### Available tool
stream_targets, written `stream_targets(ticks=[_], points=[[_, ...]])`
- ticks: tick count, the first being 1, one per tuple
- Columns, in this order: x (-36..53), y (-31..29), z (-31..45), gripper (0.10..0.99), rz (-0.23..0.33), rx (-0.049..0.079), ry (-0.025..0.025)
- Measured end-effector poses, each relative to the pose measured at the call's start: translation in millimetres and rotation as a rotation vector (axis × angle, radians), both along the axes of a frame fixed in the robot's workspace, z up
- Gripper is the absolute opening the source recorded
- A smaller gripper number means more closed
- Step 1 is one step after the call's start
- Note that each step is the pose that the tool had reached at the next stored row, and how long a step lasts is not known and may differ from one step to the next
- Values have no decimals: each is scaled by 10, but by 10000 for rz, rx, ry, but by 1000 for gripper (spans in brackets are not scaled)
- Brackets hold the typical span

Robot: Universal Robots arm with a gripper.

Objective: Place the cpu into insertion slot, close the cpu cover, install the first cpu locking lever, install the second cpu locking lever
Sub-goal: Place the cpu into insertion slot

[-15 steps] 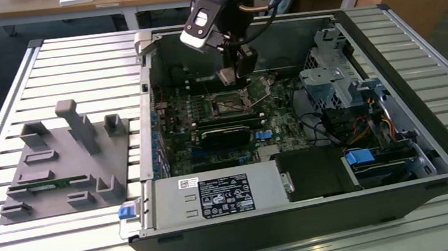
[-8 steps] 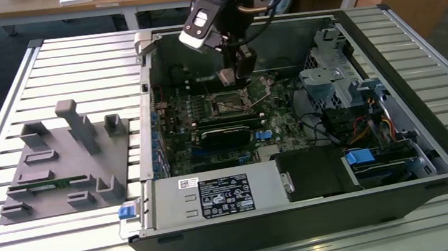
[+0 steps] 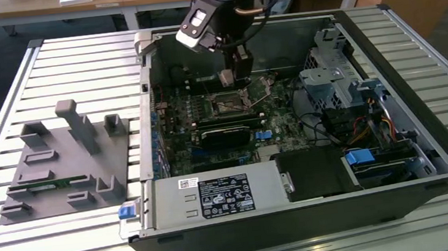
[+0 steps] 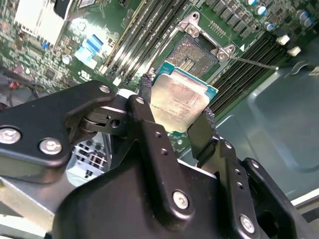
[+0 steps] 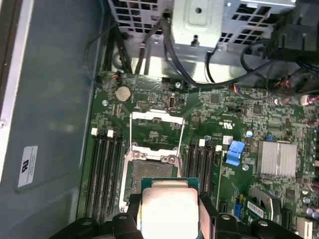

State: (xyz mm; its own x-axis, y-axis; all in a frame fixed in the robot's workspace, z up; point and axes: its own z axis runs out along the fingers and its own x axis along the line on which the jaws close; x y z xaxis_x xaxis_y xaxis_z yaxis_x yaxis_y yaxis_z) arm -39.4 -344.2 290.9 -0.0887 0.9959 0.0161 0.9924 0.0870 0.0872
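Pincer (image 4: 177, 102): closest to lens in both wrist views; black fingers (image 4: 154, 144) clamped on 2 opposite edges of the cpu (image 4: 182, 97), gap just chip-wide.
Cpu facing: silver top toward both wrist cams, green rim showing round it; square, so no real long axis; edges approx. parallel w/ the insertion slot (image 5: 149, 174) in first wrist view, sits diagonal in second wrist view.
Cpu location: held in air just short of the slot, not seated; inside the PC case (image 3: 423, 143).
Slot: bare, contact field visible (image 4: 192, 52); memory slots (image 5: 104, 169) on either side.
Cpu cover (image 5: 157, 115): flipped open, lying back away from slot.
Lever: thin rod (image 4: 254, 62) sticking out beside the socket, unlatched.
Hidden/cut off: chip's near edge cut by frame edge in first wrist view; one corner behind a finger in second wrist view; in exterior view the pincer tip (image 3: 232, 78) is small, chip hard to make out, slot (image 3: 228, 102) just below it.
Table (image 3: 79, 71): slatted metal; carries case + grey fixture (image 3: 67, 159) on exterior view's left.
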Motion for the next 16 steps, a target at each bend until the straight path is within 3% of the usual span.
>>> stream_targets(ticks=[5, 16], points=[[0, 2, -26, 541, -85, -45, 2], [2, 69, -223, 541, -438, -45, 14]])
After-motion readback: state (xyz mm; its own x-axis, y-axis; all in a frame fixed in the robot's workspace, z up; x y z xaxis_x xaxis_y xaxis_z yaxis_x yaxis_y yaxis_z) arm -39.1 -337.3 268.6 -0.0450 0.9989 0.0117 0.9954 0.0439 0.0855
